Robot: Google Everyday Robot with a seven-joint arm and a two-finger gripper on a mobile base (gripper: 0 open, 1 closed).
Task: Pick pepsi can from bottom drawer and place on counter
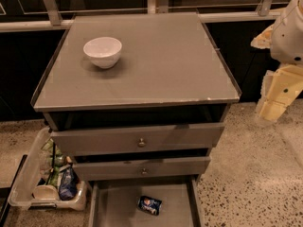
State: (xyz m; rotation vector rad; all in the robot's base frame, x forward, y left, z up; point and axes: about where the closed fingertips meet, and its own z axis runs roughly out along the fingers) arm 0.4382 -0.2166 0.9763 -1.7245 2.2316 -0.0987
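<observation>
- A Pepsi can (149, 205) lies on its side on the floor of the open bottom drawer (116, 208), near the middle and apart from both side walls.
- The robot's gripper (277, 98) hangs to the right of the cabinet, above the height of the counter (156, 70) and well apart from the can.
- The gripper is open; it touches nothing, and the can is not in it.
- The reach would likely go best by passing in front of the two upper drawer fronts (137, 138), descending straight over the can and closing across its round body.
- For set-down, the counter has room beside the white bowl (102, 51).
</observation>
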